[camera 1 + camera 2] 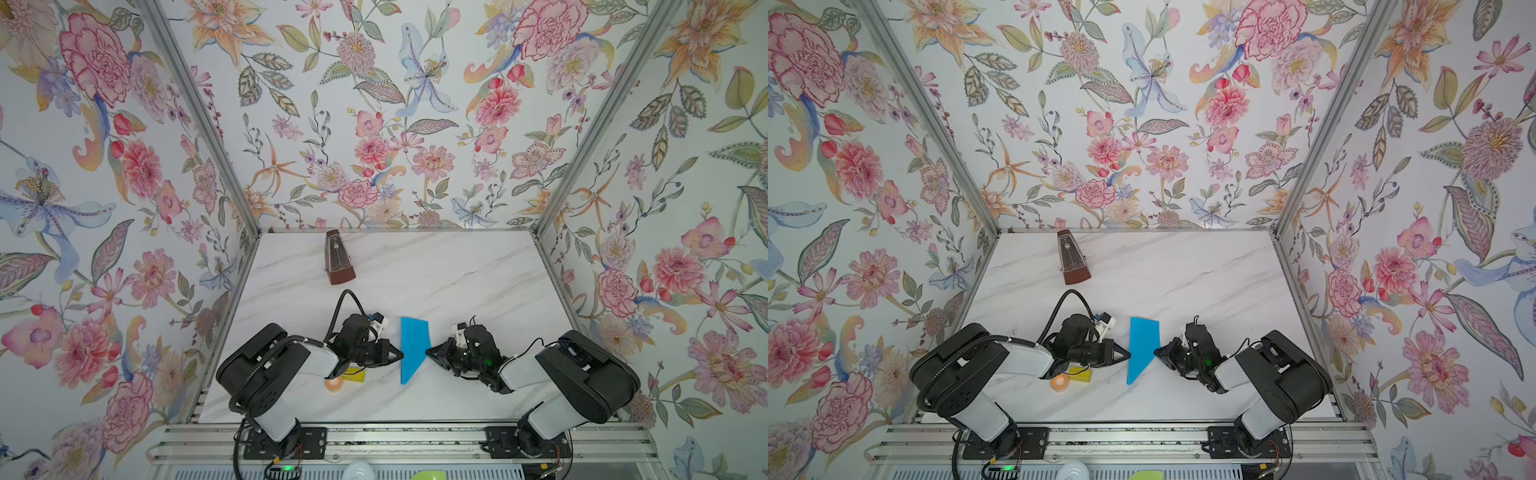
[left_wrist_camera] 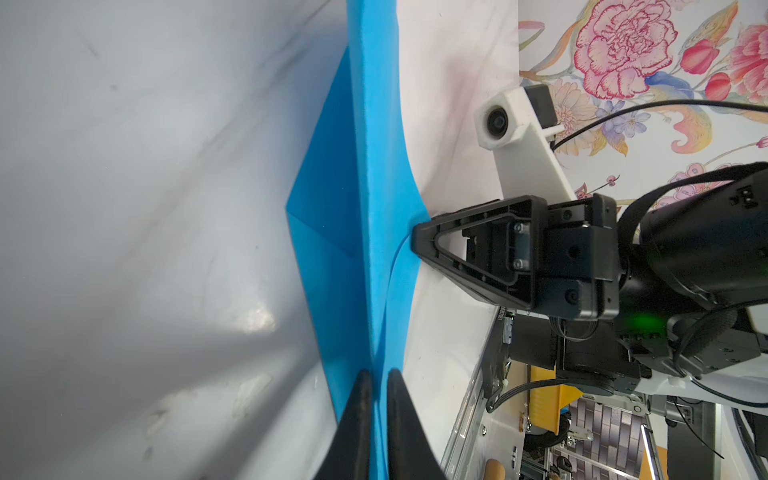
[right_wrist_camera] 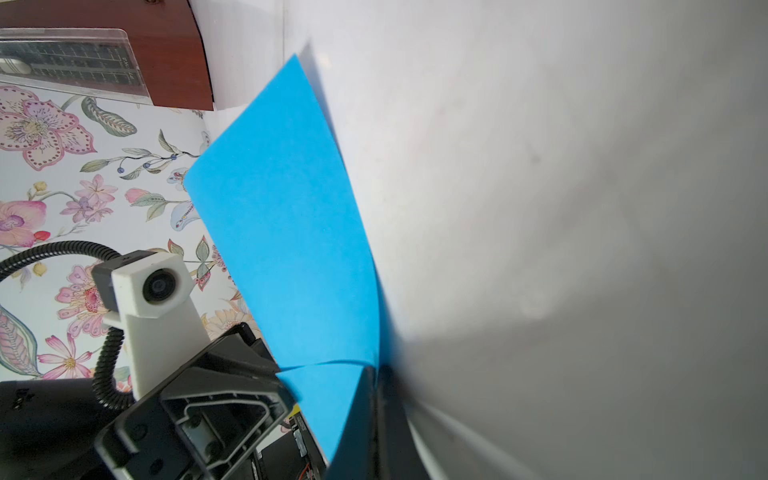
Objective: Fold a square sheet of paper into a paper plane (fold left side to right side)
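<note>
Both top views are taken up by a white, grey-veined tabletop (image 1: 457, 282), closed in on three sides by floral-papered walls (image 1: 374, 124) with metal corner posts. One blue sheet of paper (image 1: 413, 349), folded narrow and pointed at its near end, is held over the middle of the table between two grippers. The left gripper (image 1: 400, 355) is clamped on its left edge and the right gripper (image 1: 428, 352) on its right edge. In each wrist view the paper is seen pinched between nearly touching fingers (image 2: 357, 415). One yellow block (image 1: 357, 374) and one orange tape roll (image 1: 333, 383) are partly hidden under the left arm. One brown metronome (image 1: 340, 259) is placed at the back left.
</note>
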